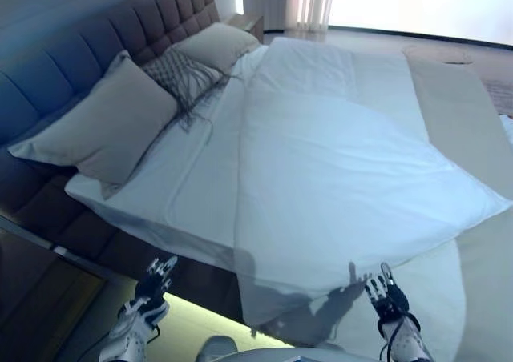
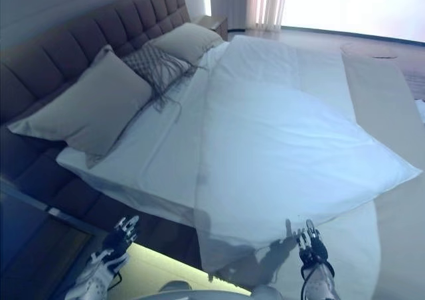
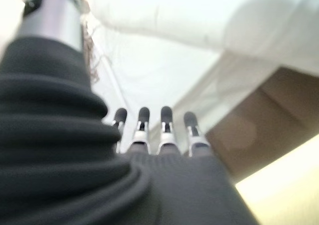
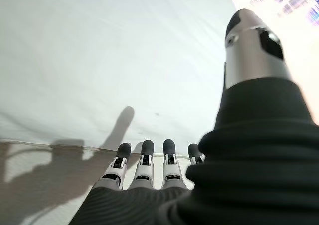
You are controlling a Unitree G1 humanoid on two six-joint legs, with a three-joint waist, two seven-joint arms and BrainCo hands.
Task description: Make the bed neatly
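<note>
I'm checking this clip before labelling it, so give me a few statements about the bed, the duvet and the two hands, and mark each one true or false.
1. The white duvet lies skewed on the bed, one corner pointing off the side. True.
2. The right hand is clamped on the duvet's edge. False: its fingers are straight and hold nothing, just short of the edge.
3. The left hand is low beside the bed, holding nothing. True.
4. Two plain pillows lean on the headboard, with a patterned cushion between them. True.
5. The patterned cushion lies at the foot of the bed. False: it is at the head end.
</note>
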